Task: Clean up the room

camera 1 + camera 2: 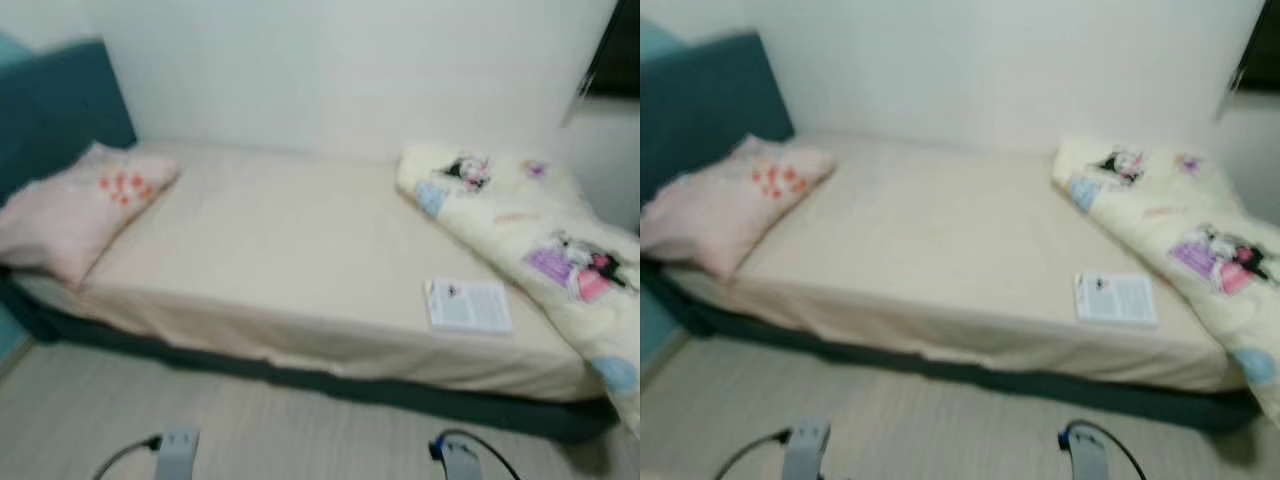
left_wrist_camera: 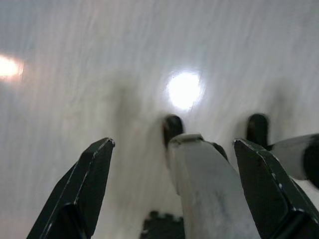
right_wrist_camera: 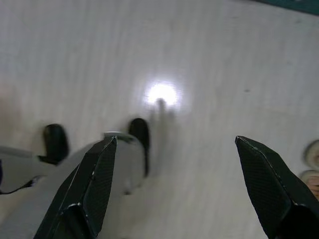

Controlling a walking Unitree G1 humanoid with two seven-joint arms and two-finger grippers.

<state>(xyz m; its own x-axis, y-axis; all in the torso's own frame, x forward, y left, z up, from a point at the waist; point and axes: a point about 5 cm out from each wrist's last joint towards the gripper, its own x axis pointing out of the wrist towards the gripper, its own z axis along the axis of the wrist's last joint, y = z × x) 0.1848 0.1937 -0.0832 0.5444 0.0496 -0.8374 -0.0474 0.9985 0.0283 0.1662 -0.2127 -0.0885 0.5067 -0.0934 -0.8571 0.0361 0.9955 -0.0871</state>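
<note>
Tidying barely begun: bed still cluttered.
A booklet (image 1: 468, 305) lies near the front edge of the bed (image 1: 290, 260), just beside a bunched quilt (image 1: 545, 240); pillow (image 1: 80, 205) at the head. Left pincer (image 2: 174, 189) and right pincer (image 3: 172, 189) hang wide open and empty over the floor (image 3: 199, 59).

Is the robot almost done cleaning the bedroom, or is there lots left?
Mostly still to do. The pillow already sits neatly by the headboard. Nothing is in hand: the left gripper and right gripper hang open over the floor. Left: the booklet lying on the bed and the cartoon blanket bunched at its far end.
</note>
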